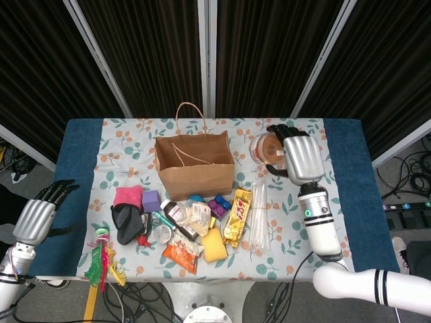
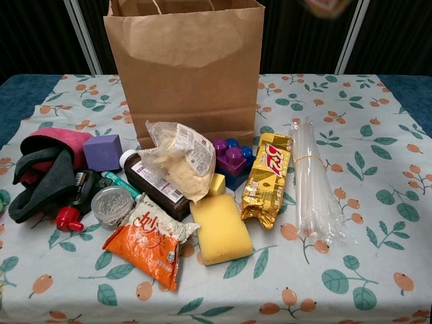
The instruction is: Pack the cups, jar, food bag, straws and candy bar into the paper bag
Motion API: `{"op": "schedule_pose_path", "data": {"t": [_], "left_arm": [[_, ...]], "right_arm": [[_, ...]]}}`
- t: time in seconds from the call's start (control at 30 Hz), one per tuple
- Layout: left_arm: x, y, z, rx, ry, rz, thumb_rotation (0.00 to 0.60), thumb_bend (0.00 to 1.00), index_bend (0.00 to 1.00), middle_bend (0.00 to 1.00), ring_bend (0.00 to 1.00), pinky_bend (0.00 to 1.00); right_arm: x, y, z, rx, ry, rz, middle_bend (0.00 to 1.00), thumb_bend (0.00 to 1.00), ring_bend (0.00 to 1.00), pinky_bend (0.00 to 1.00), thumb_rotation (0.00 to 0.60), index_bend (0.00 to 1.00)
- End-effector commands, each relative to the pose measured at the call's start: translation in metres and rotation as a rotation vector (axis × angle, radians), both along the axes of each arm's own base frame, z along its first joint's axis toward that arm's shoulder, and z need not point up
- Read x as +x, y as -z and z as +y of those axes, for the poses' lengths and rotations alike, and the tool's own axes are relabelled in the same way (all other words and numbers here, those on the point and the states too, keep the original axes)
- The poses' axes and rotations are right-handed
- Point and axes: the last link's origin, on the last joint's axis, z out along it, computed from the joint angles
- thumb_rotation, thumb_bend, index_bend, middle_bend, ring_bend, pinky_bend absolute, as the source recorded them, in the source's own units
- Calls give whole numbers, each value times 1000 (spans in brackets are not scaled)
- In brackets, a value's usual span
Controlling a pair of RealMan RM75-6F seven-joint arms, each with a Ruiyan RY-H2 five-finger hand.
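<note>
My right hand is lifted above the table's right side and grips the clear jar with a brownish filling, right of the bag's mouth. In the chest view only a blurred bit of the jar shows at the top edge. The brown paper bag stands open at the table's middle back. The bundle of clear straws and the gold candy bar lie in front of it to the right. The clear food bag rests on a brown bottle. My left hand hangs open off the table's left edge.
In front of the bag lie an orange snack packet, a yellow sponge, purple toy bricks, a purple block, a round tin and pink and black cloths. Green and yellow toys lie at the front left corner.
</note>
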Motion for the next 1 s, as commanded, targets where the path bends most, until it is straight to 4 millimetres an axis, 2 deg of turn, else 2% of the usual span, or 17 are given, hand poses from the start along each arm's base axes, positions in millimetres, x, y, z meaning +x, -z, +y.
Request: {"op": "schedule_pose_path", "data": {"t": [0.03, 0.13, 0.27, 0.47, 0.53, 0.6, 0.67, 0.73, 1.0], "left_arm": [[1, 0, 0, 1, 3, 3, 600, 128, 231, 239, 155, 250], [1, -2, 1, 5, 4, 4, 600, 127, 231, 239, 155, 250], [0, -5, -1, 6, -1, 9, 600, 128, 231, 239, 155, 250], [-4, -8, -1, 17, -16, 8, 600, 127, 231, 239, 155, 250], [-6, -9, -1, 20, -19, 9, 600, 128, 231, 238, 155, 250], [-7, -10, -1, 23, -22, 5, 600, 128, 231, 239, 155, 250], [-7, -10, 0, 22, -22, 4, 600, 128, 231, 239, 155, 250], [-6, -9, 1, 19, -19, 2, 600, 128, 231, 239, 155, 250], [-3, -5, 0, 6, -6, 1, 600, 127, 231, 239, 155, 250]], "right_arm": [[44, -13, -2, -65, -112, -64, 423, 171, 327, 441, 600, 473], [63, 4, -10, -37, -132, -79, 418, 171, 326, 441, 600, 474], [82, 36, -21, 18, -129, -55, 410, 171, 326, 441, 600, 476], [96, 69, -26, 53, -137, -24, 390, 155, 316, 433, 600, 465], [98, 77, -26, 84, -143, -10, 372, 117, 280, 396, 600, 427], [97, 80, -26, 107, -142, 4, 300, 35, 168, 278, 600, 298], [96, 80, -25, 127, -137, 9, 192, 2, 56, 154, 600, 144], [95, 76, -25, 126, -137, 3, 105, 0, 0, 69, 600, 26], [79, 49, -22, 68, -139, -25, 86, 0, 0, 55, 600, 0]]}}
